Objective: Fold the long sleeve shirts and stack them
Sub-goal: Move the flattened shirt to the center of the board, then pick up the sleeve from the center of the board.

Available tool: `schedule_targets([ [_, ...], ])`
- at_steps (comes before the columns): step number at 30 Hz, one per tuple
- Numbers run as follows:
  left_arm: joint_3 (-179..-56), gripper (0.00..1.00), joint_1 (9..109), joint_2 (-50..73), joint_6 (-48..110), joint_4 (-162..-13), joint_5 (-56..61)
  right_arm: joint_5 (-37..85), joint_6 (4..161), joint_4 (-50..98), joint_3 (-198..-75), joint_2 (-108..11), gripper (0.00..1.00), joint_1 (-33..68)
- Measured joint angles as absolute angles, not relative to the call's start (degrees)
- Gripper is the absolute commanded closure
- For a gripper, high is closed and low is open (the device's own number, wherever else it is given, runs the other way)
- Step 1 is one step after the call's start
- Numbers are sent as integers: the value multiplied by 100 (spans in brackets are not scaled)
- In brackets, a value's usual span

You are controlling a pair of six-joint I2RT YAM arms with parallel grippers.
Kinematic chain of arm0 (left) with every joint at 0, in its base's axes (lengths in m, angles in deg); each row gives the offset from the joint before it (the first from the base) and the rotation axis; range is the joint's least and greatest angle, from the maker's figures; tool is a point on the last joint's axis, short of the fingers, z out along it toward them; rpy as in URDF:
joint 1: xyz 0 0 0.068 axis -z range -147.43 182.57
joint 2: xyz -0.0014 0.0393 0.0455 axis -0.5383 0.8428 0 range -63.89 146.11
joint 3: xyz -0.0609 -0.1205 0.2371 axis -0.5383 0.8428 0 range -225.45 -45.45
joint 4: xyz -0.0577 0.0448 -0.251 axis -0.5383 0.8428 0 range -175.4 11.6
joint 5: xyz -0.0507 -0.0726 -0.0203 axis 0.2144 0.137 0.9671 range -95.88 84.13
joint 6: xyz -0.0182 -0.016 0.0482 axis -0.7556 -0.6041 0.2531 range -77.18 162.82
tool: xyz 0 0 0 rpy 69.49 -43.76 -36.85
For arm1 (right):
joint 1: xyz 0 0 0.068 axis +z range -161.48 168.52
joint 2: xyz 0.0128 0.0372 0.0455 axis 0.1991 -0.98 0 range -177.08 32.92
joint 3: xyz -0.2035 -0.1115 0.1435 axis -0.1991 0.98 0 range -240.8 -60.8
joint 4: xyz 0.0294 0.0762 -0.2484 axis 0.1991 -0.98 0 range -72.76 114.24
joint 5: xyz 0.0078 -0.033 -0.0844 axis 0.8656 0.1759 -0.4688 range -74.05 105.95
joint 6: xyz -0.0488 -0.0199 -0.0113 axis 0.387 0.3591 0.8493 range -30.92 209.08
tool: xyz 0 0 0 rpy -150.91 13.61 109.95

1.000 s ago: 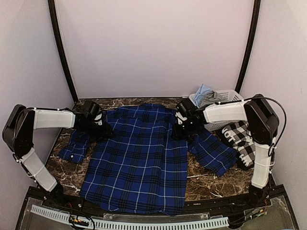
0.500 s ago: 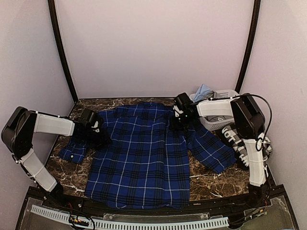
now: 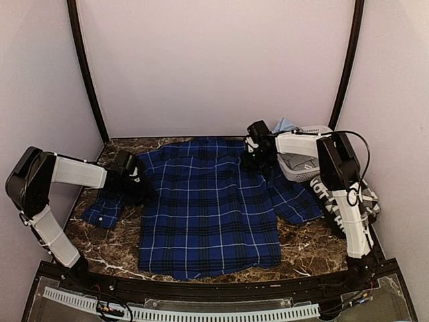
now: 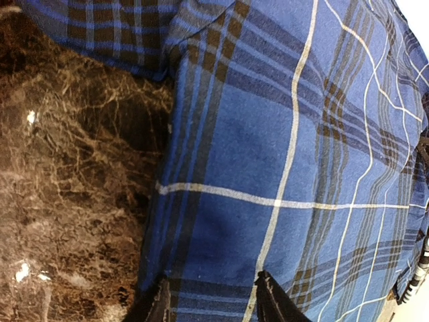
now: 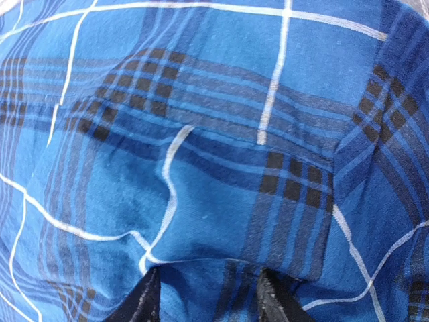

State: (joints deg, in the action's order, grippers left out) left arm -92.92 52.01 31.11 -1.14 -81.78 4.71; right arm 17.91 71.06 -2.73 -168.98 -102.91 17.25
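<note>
From above: blue plaid shirt [image 3: 211, 201] spread flat over the middle of the dark marble table [image 3: 107, 245], collar end toward the back wall, hem toward the bottom of the frame. Left gripper [image 3: 132, 178] low at the shirt's left shoulder, right gripper [image 3: 258, 155] low at its right shoulder, both touching cloth. Black-and-white check shirt [image 3: 343, 198] bunched at the right edge, just beside a white basket [image 3: 303, 166].

Through the left wrist camera: plaid cloth [image 4: 288, 168] across the right and centre, bare marble [image 4: 74, 181] on the left. Fingers [image 4: 157, 305] at the bottom edge, parted over the blue plaid shirt.

Through the right wrist camera: plaid cloth [image 5: 201, 134] across the whole frame. Fingers [image 5: 137, 303] at the bottom edge, parted over a puckered ridge of the same shirt.
</note>
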Motion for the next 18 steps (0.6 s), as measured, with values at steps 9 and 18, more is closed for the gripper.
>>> schedule_targets([
  [9,-9495,53,5002,2340,-22,-7559,-215,1712,7278,-471,-16280,-9631,31,1919],
  [18,-9222,43,4386,867,-269,-6941,-1244,1697,7283,-104,-15674,-8211,10,2293],
])
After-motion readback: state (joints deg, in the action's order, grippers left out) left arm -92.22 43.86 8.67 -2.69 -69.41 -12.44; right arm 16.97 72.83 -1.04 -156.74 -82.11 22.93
